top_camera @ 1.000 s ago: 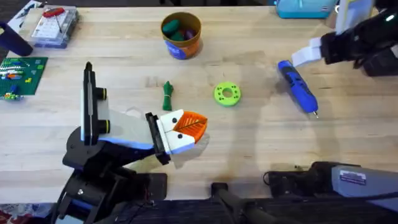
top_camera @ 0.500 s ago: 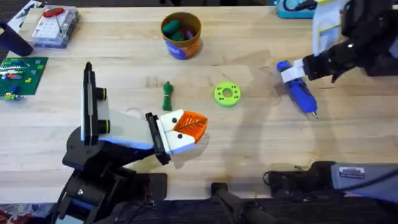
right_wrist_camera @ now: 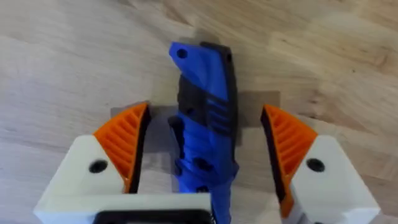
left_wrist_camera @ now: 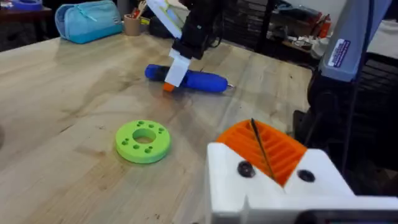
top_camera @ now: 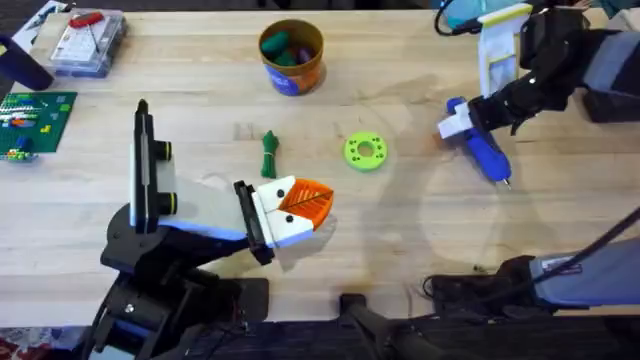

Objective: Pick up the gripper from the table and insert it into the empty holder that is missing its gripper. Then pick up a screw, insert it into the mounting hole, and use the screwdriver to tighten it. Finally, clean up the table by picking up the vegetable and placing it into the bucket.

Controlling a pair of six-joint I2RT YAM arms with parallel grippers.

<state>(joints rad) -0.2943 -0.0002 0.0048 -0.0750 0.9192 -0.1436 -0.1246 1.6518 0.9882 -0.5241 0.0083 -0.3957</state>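
Observation:
The blue screwdriver [top_camera: 484,150] lies on the table at the right, bit pointing toward the near edge. My right gripper [top_camera: 455,125] is open and straddles its rear end; both orange pads [right_wrist_camera: 124,143] stand clear of the blue body [right_wrist_camera: 202,81]. The dark green vegetable [top_camera: 269,153] lies mid-table, beyond my left gripper [top_camera: 305,203], which is shut with nothing in it. The orange bucket [top_camera: 291,56] stands at the back centre with green items inside. The loose gripper, its holder and the screw are out of view.
A bright green disc with holes [top_camera: 365,151] lies between the vegetable and the screwdriver. A clear parts box [top_camera: 88,40] and a green board [top_camera: 35,120] are at the far left. A blue pouch [top_camera: 480,10] sits at the back right.
My right gripper has moved left and down from the back right edge onto the screwdriver's rear end. The left arm has not moved.

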